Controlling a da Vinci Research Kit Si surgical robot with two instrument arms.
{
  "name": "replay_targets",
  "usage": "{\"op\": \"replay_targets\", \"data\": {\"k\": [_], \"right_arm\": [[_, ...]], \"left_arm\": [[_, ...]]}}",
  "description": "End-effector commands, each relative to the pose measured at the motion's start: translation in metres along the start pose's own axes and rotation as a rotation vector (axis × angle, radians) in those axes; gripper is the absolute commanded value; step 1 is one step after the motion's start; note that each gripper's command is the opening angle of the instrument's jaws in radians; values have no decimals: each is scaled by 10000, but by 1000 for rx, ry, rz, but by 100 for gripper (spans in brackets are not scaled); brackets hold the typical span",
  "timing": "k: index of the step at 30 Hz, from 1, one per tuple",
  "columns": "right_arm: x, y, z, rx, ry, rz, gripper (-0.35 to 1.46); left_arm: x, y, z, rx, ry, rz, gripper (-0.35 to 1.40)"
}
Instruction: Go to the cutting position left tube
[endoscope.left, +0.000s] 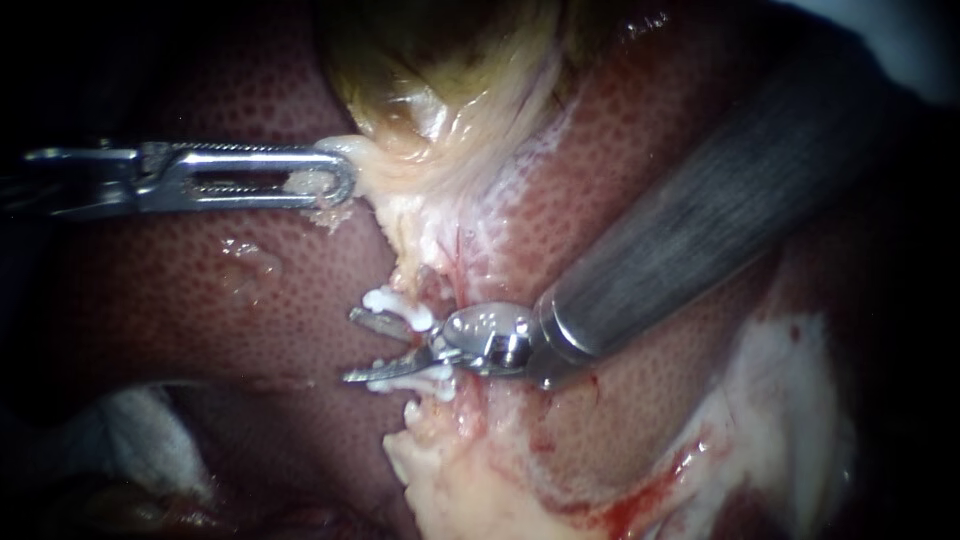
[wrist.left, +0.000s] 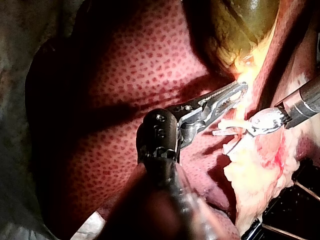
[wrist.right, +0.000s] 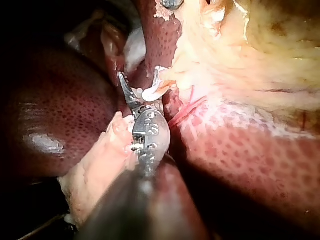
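My right instrument (endoscope.left: 352, 347) had its blades a moderate gap apart with nothing gripped that I could see, one blade lying by each of the two white clips (endoscope.left: 397, 303). Those clips sat on the tube (endoscope.left: 432, 285), which ran down the pale band across the middle of the liver (endoscope.left: 250, 330) below the gallbladder (endoscope.left: 430, 60); I couldn't tell whether the tube itself sat between the blades. My left instrument (endoscope.left: 340, 180), well apart from there, had its jaws clamped on pale tissue (endoscope.left: 375, 160) at the gallbladder's lower end.
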Motion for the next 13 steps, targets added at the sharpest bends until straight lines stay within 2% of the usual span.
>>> {"op": "replay_targets", "data": {"k": [1,3,4,13], "right_arm": [[0,0,0,-1,0,-1,128],[0,1,0,-1,0,-1,128],[0,1,0,-1,0,-1,118],[-1,1,-1,0,0,-2,118]], "left_arm": [[-1,-1,0,1,0,0,-35],[-1,-1,0,1,0,0,-35],[-1,-1,0,1,0,0,-35],[-1,-1,1,1,0,0,-35]]}}
